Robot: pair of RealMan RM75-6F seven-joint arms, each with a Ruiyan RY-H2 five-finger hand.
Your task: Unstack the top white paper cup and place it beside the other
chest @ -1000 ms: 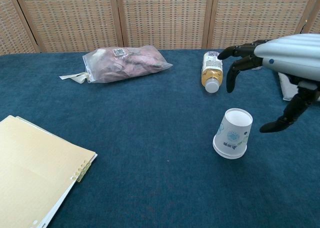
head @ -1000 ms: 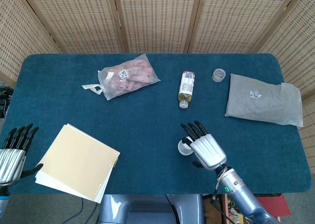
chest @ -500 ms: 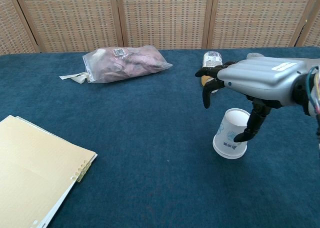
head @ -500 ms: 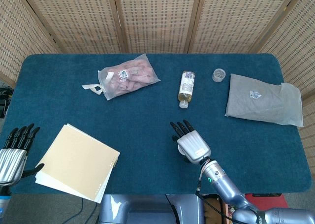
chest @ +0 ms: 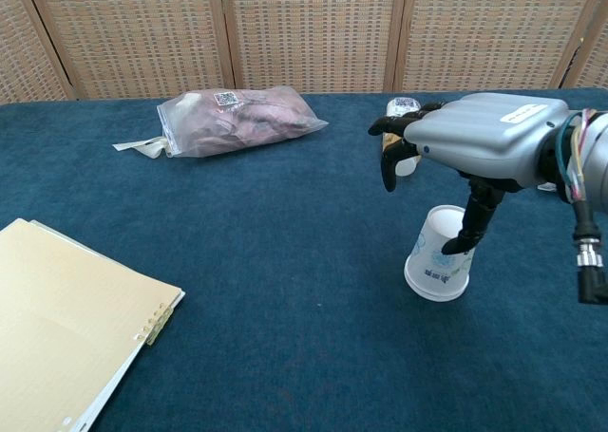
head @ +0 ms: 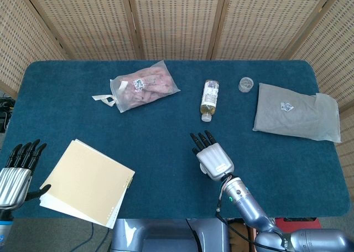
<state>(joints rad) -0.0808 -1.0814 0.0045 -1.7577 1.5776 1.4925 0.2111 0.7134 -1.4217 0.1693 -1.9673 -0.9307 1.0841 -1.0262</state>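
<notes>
Head view: right hand (head: 213, 159) has slid left over the last second and now sits directly over the cup stack, hiding it completely; a second ago the cup rim peeked out at the hand's left edge. Fingers (head: 199, 139) are apart and point to the far side. Left hand (head: 16, 174) is parked at the near-left edge of the counter (head: 166, 124), fingers spread, holding nothing, no change. Notebook (head: 88, 181) lies just right of it.

Chest view: white paper cup stack (chest: 439, 257) stands mouth-down, slightly tilted, at near right of centre, same spot throughout. The right hand (chest: 475, 142) has come in from the right and dropped lower; palm now hovers above the cup, thumb (chest: 472, 225) hanging down in front of the upper cup wall. Can't tell whether the thumb touches the cup or sits just in front of it. The other fingers (chest: 391, 157) are curled loosely, not closed on anything.

Meaning: approach is done, grasp is not. Cups are still stacked, nothing lifted. Next is closing the fingers on the top cup only.
</notes>
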